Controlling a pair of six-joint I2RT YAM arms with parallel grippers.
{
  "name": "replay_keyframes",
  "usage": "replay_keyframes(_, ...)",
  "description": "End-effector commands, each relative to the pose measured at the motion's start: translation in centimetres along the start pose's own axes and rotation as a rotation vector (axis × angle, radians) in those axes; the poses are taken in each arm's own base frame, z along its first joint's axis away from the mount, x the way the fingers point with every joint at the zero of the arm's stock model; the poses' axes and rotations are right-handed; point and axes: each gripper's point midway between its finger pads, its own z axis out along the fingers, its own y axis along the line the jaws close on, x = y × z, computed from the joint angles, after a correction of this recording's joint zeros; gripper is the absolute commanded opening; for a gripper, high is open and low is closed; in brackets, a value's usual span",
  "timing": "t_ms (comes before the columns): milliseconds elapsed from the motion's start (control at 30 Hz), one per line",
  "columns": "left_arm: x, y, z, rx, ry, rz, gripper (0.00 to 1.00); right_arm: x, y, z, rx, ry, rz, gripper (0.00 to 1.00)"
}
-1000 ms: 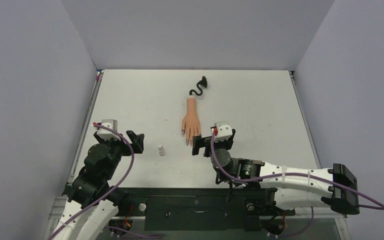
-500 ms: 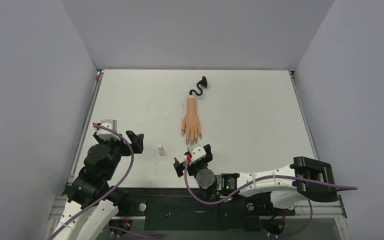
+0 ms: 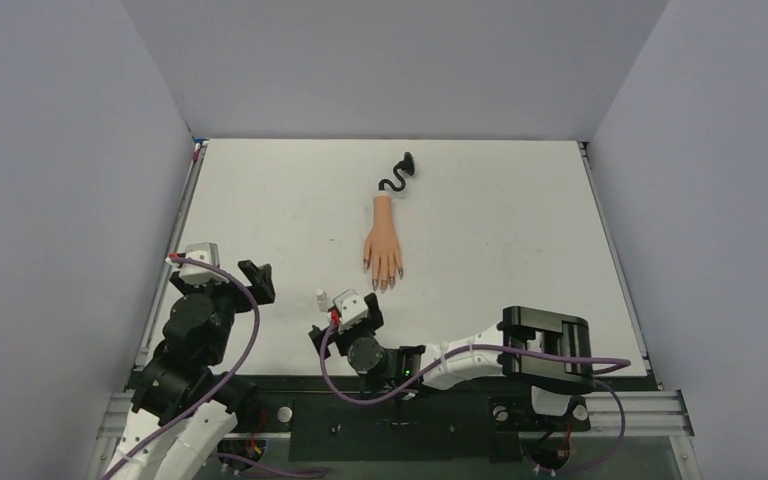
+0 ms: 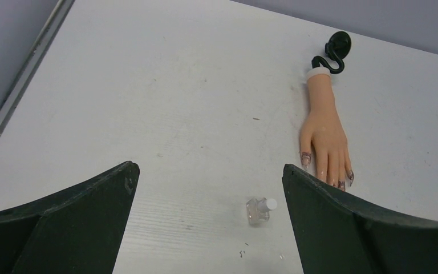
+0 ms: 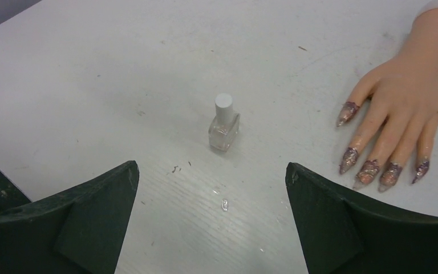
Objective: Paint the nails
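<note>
The peach mannequin hand [image 3: 382, 248] lies palm down mid-table, its curly black stem [image 3: 400, 172] behind it. Its nails [image 3: 385, 283] point toward me; in the right wrist view the nails [image 5: 370, 168] look purplish with glitter. They also show in the left wrist view [image 4: 341, 184]. A small clear polish bottle [image 3: 320, 298] stands upright, capped, left of the fingertips; it also shows in the right wrist view [image 5: 224, 125] and the left wrist view [image 4: 259, 210]. My right gripper [image 3: 344, 322] is open and empty, just short of the bottle [image 5: 211, 166]. My left gripper [image 3: 250, 280] is open and empty, left of the bottle [image 4: 208, 167].
Grey walls close in the white table on three sides. A metal rail [image 3: 185, 220] runs along its left edge. Small wet spots [image 5: 224, 204] lie on the table just in front of the bottle.
My right arm has swung left and back toward the near edge, from beside the hand's fingertips to just short of the bottle. My left arm has pulled back slightly to the left.
</note>
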Motion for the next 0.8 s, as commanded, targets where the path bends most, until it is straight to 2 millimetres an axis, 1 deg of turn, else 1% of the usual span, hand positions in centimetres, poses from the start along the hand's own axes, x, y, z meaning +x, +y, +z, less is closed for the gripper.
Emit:
replay_keyframes(0,-1.2,2.0,-0.4,-0.111,-0.065,-0.033,0.96,-1.9,1.6,2.4,-0.034,-0.02,0.192,0.93)
replay_keyframes(33,-1.2,2.2,-0.4,-0.117,-0.069,-0.035,0.96,-1.6,1.8,2.8,-0.03,-0.008,0.196,0.92)
replay_keyframes(67,-1.2,2.2,-0.4,-0.117,-0.07,-0.035,0.96,-1.9,1.9,3.3,-0.024,-0.008,0.219,0.91)
replay_keyframes(100,-1.2,2.2,-0.4,-0.115,-0.071,-0.036,0.96,-1.1,1.9,3.5,-0.012,0.013,0.209,0.9)
replay_keyframes(133,-1.2,2.2,-0.5,-0.113,-0.073,-0.037,0.96,-1.4,1.9,3.9,0.004,0.01,0.23,0.89)
replay_keyframes(167,-1.2,2.1,-0.5,-0.108,-0.074,-0.039,0.97,-0.5,1.8,4.2,0.017,0.032,0.217,0.88)
replay_keyframes(200,-1.2,2.0,-0.5,-0.106,-0.074,-0.039,0.96,-0.6,1.9,4.5,0.025,0.03,0.233,0.88)
replay_keyframes(233,-1.3,2.0,-0.5,-0.101,-0.075,-0.04,0.97,0.0,1.9,4.7,0.035,0.043,0.228,0.88)
replay_keyframes(267,-1.2,2.0,-0.5,-0.099,-0.073,-0.04,0.97,-0.1,1.9,4.9,0.047,0.039,0.248,0.86)
replay_keyframes(300,-1.2,1.9,-0.5,-0.094,-0.072,-0.04,0.96,0.5,1.8,5.1,0.06,0.051,0.245,0.86)
replay_keyframes(333,-1.2,1.9,-0.5,-0.093,-0.072,-0.039,0.96,0.4,1.8,5.3,0.075,0.047,0.266,0.84)
replay_keyframes(367,-1.2,1.8,-0.6,-0.089,-0.073,-0.04,0.96,1.1,1.5,5.5,0.092,0.065,0.259,0.83)
replay_keyframes(400,-1.2,1.8,-0.6,-0.087,-0.073,-0.04,0.96,1.0,1.5,5.7,0.109,0.062,0.279,0.82)
replay_keyframes(433,-1.2,1.8,-0.7,-0.086,-0.076,-0.042,0.96,1.8,1.3,5.9,0.125,0.081,0.267,0.81)
replay_keyframes(467,-1.2,1.8,-0.7,-0.084,-0.077,-0.042,0.96,1.7,1.4,6.2,0.133,0.08,0.28,0.8)
replay_keyframes(533,-1.3,1.7,-0.7,-0.08,-0.08,-0.044,0.96,2.9,1.5,6.7,0.144,0.107,0.263,0.79)
replay_keyframes(567,-1.3,1.7,-0.8,-0.078,-0.08,-0.044,0.96,2.7,1.7,7.0,0.145,0.106,0.272,0.78)
replay_keyframes(600,-1.3,1.7,-0.8,-0.076,-0.08,-0.043,0.96,3.4,1.6,7.1,0.154,0.12,0.261,0.77)
replay_keyframes(633,-1.3,1.6,-0.8,-0.074,-0.08,-0.042,0.97,3.3,1.7,7.4,0.158,0.118,0.275,0.76)
replay_keyframes(667,-1.3,1.6,-0.8,-0.073,-0.08,-0.042,0.97,3.8,1.4,7.6,0.17,0.129,0.271,0.75)
replay_keyframes(767,-1.2,1.6,-0.8,-0.071,-0.077,-0.042,0.96,4.3,1.1,8.1,0.182,0.138,0.295,0.7)
